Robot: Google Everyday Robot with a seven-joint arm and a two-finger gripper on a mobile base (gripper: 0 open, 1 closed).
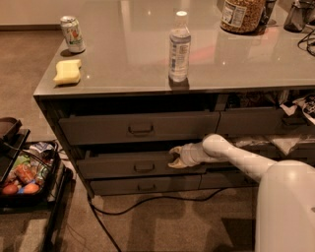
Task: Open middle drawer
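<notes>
Middle drawer (110,166) of a dark grey cabinet sits slid a little way out, its front proud of the low drawer (113,187) beneath it and its small metal loop handle (143,167) untouched at centre. A robot's white arm (236,157) reaches in from the right, and its jaws stand apart at the right end of the drawer's upper edge, well to the side of the handle; whether they touch the front cannot be told. Above hangs the taller-fronted top drawer (98,129), also slightly out and throwing shadow into the gap.

On the glossy grey surface (128,54) overhead stand a clear water bottle (179,48) near the front edge, a soda can (72,34) at the far left with a yellow sponge (68,71) just in front of it, and a large jar of nuts (241,15) at the back right.

A black cable (147,199) trails over the carpet (162,226) below the drawers. To the left, close by the cabinet's corner, a black trolley (54,197) holds packaged food. The robot's white body (285,206) fills the lower right. Crumpled papers (290,142) show in the open section on the right.
</notes>
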